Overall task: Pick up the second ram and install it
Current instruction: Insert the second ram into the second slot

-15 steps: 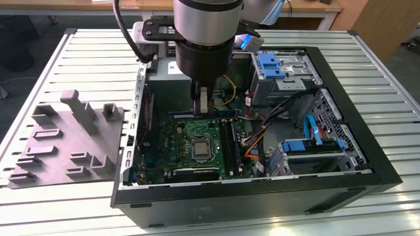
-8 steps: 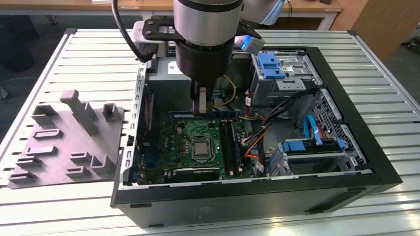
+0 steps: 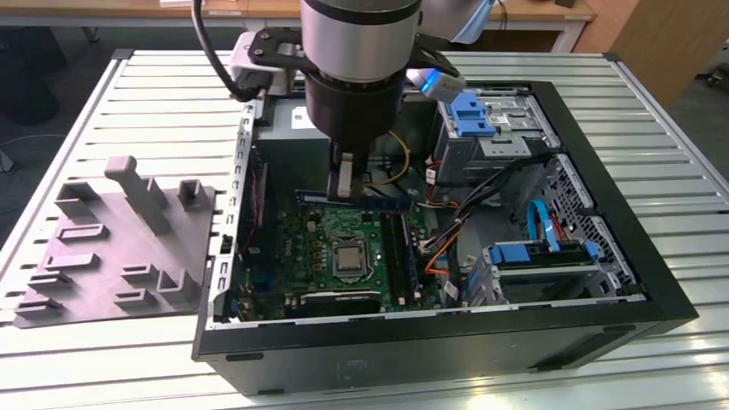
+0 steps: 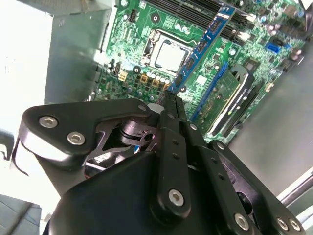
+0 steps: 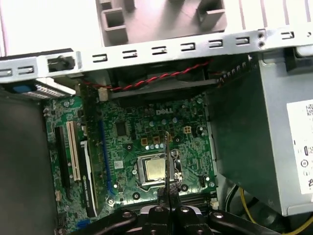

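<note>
Jaws pinch the blue memory stick (image 3: 381, 202); arm (image 3: 353, 77) vertical above the motherboard (image 3: 294, 243), stick at processor's (image 3: 343, 256) 12 o'clock in exterior view.

Clear room above the processor (image 3: 345, 256), bar the tool (image 3: 341, 195) gripping a memory stick (image 3: 387, 203) there; power supply (image 5: 259, 147) walls one side, drive cages (image 3: 501, 128) and cables (image 3: 456, 226) crowd another.

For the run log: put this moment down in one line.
jaws: shut on second ram | position: above motherboard | installed: no
</note>
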Robot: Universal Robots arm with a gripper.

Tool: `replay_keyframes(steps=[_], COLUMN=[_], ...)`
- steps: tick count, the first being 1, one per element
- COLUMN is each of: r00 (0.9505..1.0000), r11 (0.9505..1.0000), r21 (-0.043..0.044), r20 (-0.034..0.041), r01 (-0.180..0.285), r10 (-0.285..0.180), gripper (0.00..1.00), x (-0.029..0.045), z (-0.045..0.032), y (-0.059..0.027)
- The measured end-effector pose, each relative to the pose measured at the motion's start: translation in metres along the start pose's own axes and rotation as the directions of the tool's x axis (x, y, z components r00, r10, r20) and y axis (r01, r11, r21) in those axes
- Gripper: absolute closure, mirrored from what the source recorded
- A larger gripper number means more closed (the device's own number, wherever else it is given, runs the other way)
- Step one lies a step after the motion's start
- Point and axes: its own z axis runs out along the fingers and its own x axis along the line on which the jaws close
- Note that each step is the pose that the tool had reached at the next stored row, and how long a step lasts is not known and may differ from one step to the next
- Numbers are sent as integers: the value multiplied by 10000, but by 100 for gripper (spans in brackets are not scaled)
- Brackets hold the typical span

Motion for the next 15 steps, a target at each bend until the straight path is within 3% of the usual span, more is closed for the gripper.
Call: replay_keyframes(steps=[4,7,11,15], r00=[9974,9919,9802,9634], r11=[9974,9919,9802,9633], r21=[41,71,109,144], r20=[29,54,88,125], r01=[-718,-1269,-1978,-2680], r10=[717,1269,1977,2678], gripper=[88,88,88,88], x=[1,1,2,2], z=[11,19,28,34], y=[-1,-1,-1,-1])
